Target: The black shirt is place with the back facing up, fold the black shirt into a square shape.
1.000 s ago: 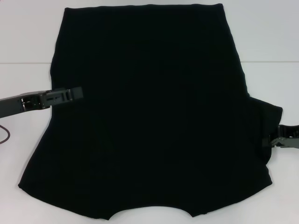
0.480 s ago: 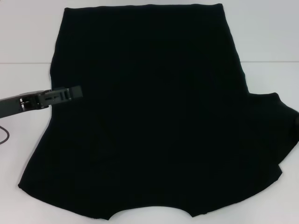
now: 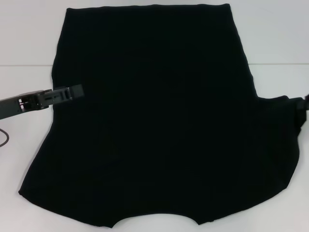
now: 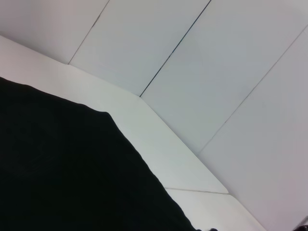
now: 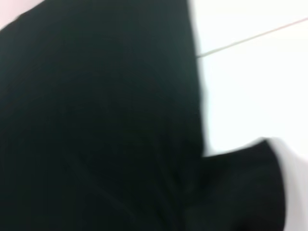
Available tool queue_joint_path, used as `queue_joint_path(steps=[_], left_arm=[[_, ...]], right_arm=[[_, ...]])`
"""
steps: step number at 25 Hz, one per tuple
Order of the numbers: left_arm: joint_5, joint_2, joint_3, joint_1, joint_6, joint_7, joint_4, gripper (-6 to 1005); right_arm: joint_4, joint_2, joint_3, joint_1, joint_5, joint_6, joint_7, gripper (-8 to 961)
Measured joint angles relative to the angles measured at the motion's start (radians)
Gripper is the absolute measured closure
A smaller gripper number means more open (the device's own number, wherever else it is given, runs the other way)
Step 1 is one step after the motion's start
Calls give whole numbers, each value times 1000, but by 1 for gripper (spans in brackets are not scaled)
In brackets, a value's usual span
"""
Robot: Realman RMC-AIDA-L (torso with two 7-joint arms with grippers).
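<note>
Black shirt shows no lettering; left hand open; right hand state unclear.

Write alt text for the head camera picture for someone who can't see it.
A black shirt lies spread flat on a white table, filling most of the view. The left gripper reaches over its left edge; the right gripper sits at the right sleeve.
</note>
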Motion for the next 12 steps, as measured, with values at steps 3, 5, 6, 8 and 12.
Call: queue_joint_path(steps=[3,5,6,8,12], left_arm=[[-1,0,0,0,-4,0,-1,86],[-4,0,0,0,-6,0,-1,86],[-7,-1,0,0,-7,0,-1,86],[-17,-1,0,0,-6,0,-1,86],[-23,0,-8,5,-4,0,-1,86]], right_arm=[[0,9,-10,31,4,-36,-12,935],[0,20,-25,59,5,-60,-35,935],[0,26,-45,74,2,-68,-51,935],[2,38,-107,102,-6,-76,-75,934],[1,63,-271,143,-27,-67,-87,927]])
